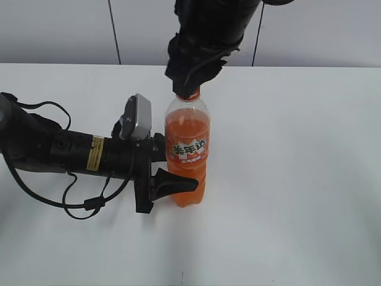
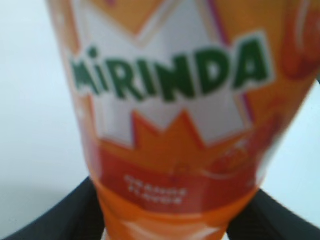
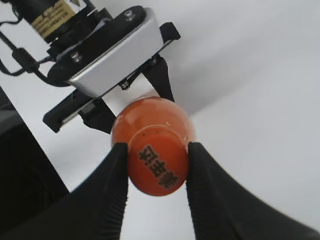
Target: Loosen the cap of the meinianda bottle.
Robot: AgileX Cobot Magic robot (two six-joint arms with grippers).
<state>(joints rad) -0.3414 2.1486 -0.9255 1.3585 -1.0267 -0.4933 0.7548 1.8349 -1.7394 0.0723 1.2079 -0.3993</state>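
The tall clear plastic meinianda bottle (image 1: 187, 152) of orange drink stands upright on the white table (image 1: 297, 179), roughly at its middle. The left gripper (image 1: 172, 182) comes in horizontally from the left and clamps the lower body of the bottle below the label; the left wrist view shows only the blurred label filling the frame, with dark fingers (image 2: 50, 220) at either lower corner. The right gripper (image 3: 157, 167) reaches down from above, its two black fingers (image 3: 112, 185) pressed against opposite sides of the small round orange ribbed plastic cap (image 3: 158, 167). Risks, as judged: the fingers bear on only a narrow strip of the cap, so a twist could slip on the ribs. If the lower clamp is too soft, the whole bottle may turn with the cap; too hard, the thin wall buckles. Off-axis rotation could tilt the bottle.
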